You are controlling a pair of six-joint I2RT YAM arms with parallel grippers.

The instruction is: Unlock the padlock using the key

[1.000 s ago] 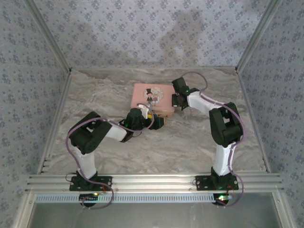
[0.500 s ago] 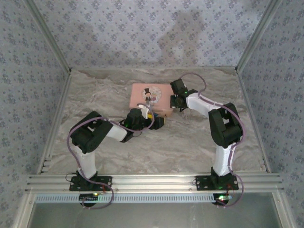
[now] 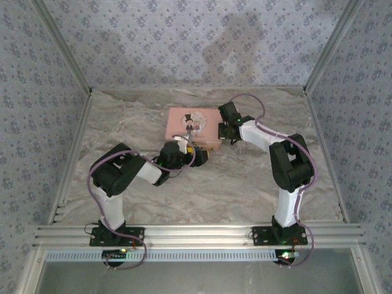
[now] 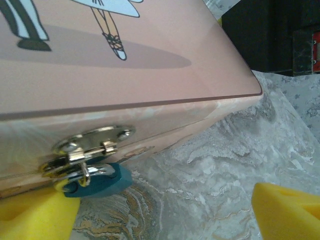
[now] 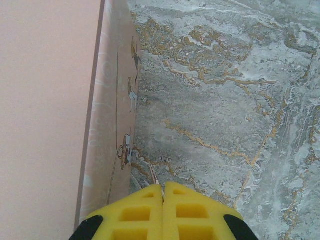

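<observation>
As the padlock point(image 4: 100, 182) hangs from the hasp point(image 4: 92, 142) on the pink tin's point(image 4: 150, 70) front wall, the left gripper point(image 4: 160, 214), jaws wide apart, is the nearer. Right gripper point(image 5: 163, 192), clamped on the key point(image 5: 154, 176), sits at the tin's side wall, key shaft running along it.

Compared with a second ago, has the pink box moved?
Yes. The pink box has slid a little to the left, toward the table's left rail.
</observation>
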